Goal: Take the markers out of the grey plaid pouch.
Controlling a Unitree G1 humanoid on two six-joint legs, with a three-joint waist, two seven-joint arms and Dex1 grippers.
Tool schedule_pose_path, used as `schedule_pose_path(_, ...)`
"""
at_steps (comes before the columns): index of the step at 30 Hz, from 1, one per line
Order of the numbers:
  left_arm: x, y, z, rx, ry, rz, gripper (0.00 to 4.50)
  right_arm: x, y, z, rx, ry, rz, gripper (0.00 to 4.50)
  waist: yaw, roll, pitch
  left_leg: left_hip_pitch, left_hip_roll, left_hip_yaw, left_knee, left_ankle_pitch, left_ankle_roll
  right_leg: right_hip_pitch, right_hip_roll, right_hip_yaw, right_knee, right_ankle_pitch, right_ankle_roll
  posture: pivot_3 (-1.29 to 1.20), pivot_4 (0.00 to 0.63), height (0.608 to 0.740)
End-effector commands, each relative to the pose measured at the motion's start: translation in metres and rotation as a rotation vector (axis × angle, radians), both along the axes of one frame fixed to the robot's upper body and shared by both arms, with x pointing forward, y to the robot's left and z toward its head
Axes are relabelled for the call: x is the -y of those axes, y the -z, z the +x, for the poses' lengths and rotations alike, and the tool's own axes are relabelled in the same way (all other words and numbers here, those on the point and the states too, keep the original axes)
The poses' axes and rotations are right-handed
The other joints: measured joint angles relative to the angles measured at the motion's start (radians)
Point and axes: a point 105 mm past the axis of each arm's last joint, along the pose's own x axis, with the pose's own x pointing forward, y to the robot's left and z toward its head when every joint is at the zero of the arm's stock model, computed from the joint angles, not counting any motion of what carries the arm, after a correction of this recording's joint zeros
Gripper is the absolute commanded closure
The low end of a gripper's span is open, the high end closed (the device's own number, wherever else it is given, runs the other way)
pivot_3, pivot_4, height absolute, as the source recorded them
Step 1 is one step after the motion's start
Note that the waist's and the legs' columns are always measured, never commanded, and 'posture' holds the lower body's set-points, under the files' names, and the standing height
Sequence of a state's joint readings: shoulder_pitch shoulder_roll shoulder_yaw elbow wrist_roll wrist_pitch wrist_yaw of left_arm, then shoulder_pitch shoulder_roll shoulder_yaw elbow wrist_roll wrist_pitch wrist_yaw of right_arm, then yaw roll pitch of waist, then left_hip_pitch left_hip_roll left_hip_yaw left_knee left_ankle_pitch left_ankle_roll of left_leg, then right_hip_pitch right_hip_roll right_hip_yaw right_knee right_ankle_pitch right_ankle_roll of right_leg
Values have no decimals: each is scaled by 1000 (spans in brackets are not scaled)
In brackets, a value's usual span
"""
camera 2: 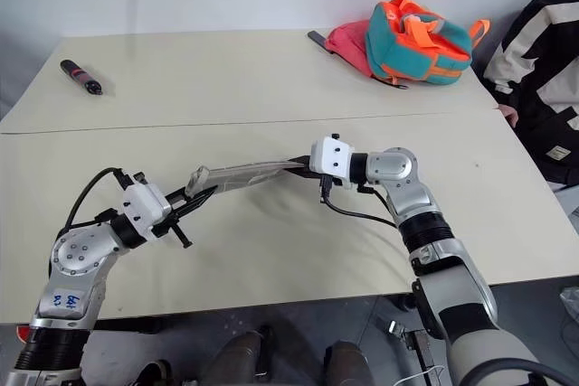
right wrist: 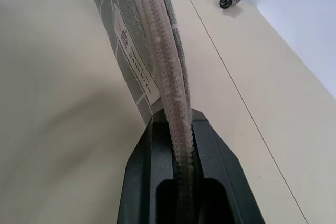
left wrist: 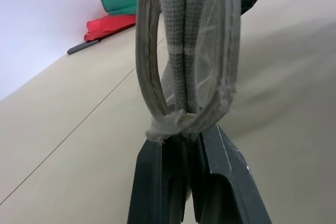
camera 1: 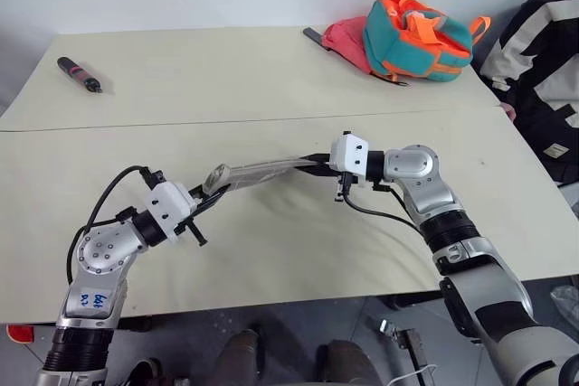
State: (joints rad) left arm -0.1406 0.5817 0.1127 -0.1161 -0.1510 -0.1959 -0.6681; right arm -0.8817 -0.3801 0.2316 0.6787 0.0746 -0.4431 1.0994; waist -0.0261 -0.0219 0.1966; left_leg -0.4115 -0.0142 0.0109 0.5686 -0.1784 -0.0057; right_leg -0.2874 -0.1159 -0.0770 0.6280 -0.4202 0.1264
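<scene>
The grey plaid pouch (camera 1: 262, 171) hangs stretched a little above the cream table (camera 1: 271, 250), held at both ends. My left gripper (camera 1: 210, 198) is shut on its near-left end, where the fabric bunches between the black fingers (left wrist: 226, 171). Shut on the opposite end is my right gripper (camera 1: 317, 163), pinching the pouch's edge (right wrist: 176, 103) between its pads. The pouch sags slightly in the middle and shows a small label (right wrist: 137, 69) on one side. The markers are hidden.
A thick black-and-red pen-shaped thing (camera 1: 80, 74) lies at the table's far left. A teal-and-orange backpack (camera 1: 416, 35) on a pink-red bag (camera 1: 344, 41) sits at the far right. A black-and-white garment (camera 1: 543, 70) lies beyond the right edge.
</scene>
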Motion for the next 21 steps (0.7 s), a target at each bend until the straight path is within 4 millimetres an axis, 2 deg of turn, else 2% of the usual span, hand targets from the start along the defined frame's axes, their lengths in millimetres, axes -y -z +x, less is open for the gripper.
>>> schedule_pose_path(1, -5, -16, 7, 144, -71, 113, 4500, 6, -9, 4, 33, 39, 28, 3637, 1, 0, 0, 0, 0, 0, 0, 0, 0, 0, 0, 0, 0, 0, 0, 0, 150, 740)
schedule_pose_path(6, -10, -27, 14, 279, -150, 243, 4500, 8, -12, 2, 35, 33, 10, 1925, 1, 0, 0, 0, 0, 0, 1, 0, 0, 0, 0, 0, 0, 0, 0, 0, 150, 740)
schedule_pose_path(10, -22, -36, 23, 421, -271, 426, 4500, 9, -36, -6, -48, 2, 150, 1925, 2, 0, 0, -1, 1, 0, 0, -1, 0, -1, 1, 0, 0, 0, 0, 0, 150, 740)
schedule_pose_path(15, -18, -56, 22, 556, -307, 438, 4500, 3, -49, -14, -91, 2, 266, 1925, 3, 0, 0, -2, 1, 0, 0, -1, 0, -1, 0, 0, 2, 0, -1, 0, 150, 740)
schedule_pose_path(18, -13, -46, 25, 535, -282, 479, 4500, 0, -52, -18, -140, -4, 316, 1925, 3, 0, 0, -3, 1, 0, 0, -2, 0, -2, 0, -1, 2, 0, -1, 0, 150, 740)
schedule_pose_path(21, 4, 1, 30, 426, -211, 538, 4500, -21, -33, -40, -233, -68, 314, 1925, 5, 0, 0, -3, 1, 1, 0, -2, 0, -2, 0, 0, 2, 1, -1, 0, 150, 740)
